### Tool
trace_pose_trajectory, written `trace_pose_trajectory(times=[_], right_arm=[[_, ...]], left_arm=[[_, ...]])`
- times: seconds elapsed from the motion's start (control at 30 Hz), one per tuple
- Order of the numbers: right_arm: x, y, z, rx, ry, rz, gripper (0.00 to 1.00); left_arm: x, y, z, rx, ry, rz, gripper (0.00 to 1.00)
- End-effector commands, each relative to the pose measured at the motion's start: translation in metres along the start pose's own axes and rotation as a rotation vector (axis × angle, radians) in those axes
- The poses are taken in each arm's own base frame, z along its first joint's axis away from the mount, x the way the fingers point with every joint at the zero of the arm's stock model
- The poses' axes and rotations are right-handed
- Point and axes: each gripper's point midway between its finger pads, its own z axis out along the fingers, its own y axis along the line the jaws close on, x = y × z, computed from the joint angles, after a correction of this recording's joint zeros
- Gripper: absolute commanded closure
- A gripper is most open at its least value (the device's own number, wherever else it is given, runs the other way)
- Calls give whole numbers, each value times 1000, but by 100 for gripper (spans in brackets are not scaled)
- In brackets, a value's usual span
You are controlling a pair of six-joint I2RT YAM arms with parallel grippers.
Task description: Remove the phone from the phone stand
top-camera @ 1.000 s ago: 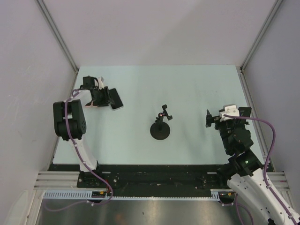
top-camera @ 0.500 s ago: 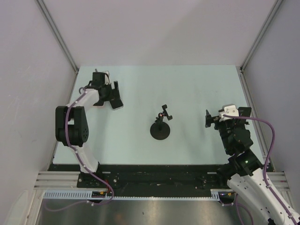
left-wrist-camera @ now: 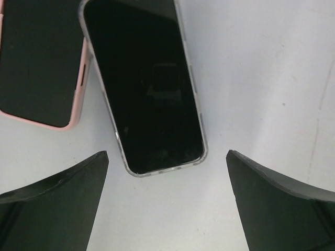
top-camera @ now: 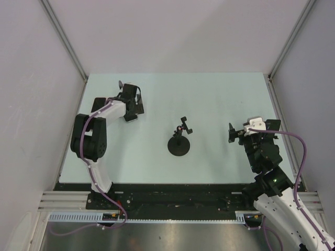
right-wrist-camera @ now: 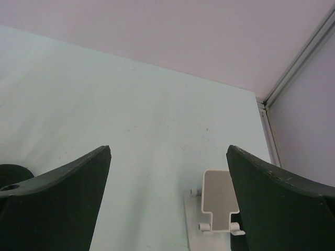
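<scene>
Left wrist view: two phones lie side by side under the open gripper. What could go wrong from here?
1. The left gripper hangs open over the clear-cased phone; a low move away might drag it into the pink-cased phone beside it.
2. Both phones lie flat on the table, so a re-grasp would probably slip.

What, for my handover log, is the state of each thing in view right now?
Clear-cased phone: lying flat, screen dark.
Pink-cased phone: lying flat beside it, screen dark.
Left end effector: open, empty, over both phones.
Right end effector: open, empty.
Black stand: upright, clamp empty.
White stand: empty.
</scene>
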Motion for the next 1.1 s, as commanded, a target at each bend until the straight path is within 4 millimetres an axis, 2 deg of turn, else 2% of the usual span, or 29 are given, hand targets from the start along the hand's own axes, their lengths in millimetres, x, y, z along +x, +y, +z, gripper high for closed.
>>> trace_pose_trajectory(times=[0.0, 0.37, 0.67, 0.87, 0.97, 1.07], right_arm=[[-12, 1, 0, -4, -48, 33, 2], [-11, 5, 0, -19, -47, 28, 3], [-12, 6, 0, -27, -50, 26, 3], [-12, 5, 0, -24, -52, 24, 3], [-11, 5, 0, -25, -49, 23, 3], [-12, 6, 0, -28, -50, 23, 3]], left_arm=[[-10, 9, 3, -89, -44, -99, 0], [8, 6, 25, -109, 8, -138, 2], [8, 4, 27, -88, 20, -139, 6], [15, 3, 28, -51, 51, -121, 18], [15, -3, 29, 3, 69, -72, 27], [12, -7, 24, 52, 70, -23, 41]])
